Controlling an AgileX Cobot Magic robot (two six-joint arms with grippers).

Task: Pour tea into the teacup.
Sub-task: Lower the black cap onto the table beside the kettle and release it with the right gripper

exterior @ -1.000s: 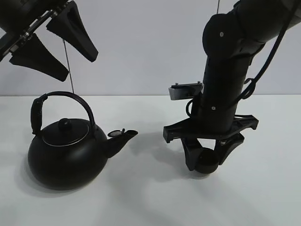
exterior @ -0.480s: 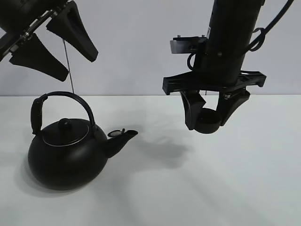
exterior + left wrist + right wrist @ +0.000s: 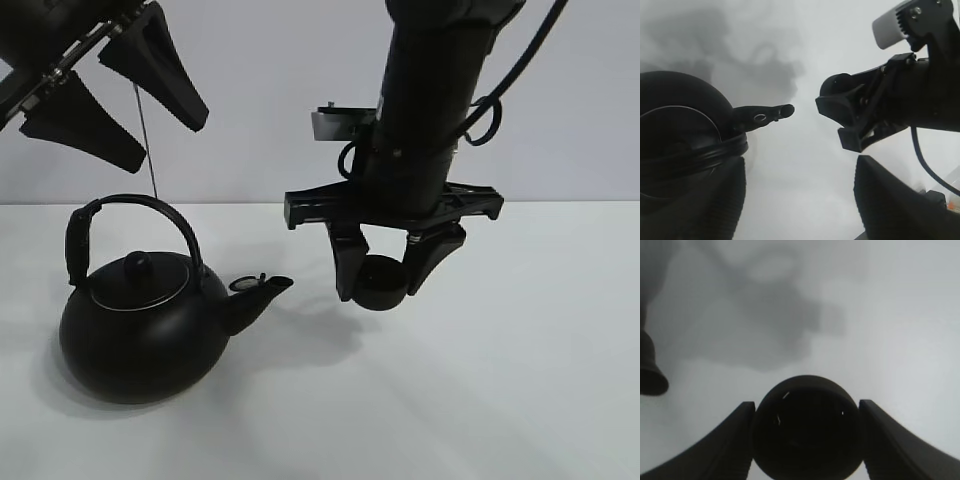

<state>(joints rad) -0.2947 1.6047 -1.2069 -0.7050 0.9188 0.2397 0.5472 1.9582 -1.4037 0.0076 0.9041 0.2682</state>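
Teacup (image 3: 382,283), clamped tight in right claw (image 3: 381,292), has gone up off desk (image 3: 520,400) & left to frame centre, hanging near kettle (image 3: 140,335) spout, so set-down prob next; left claw (image 3: 115,92), upper left, gapes wide, empty.

The small matte-black bowl-shaped teacup (image 3: 381,283) is half hidden between the fingers of the right gripper (image 3: 381,290), its inside too dark to read, and the left wrist view's edge cuts off the big round black kettle (image 3: 680,130).

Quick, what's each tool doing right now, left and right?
Left tool: open, holding nothing.
Right tool: closed on the teacup, held above the table.
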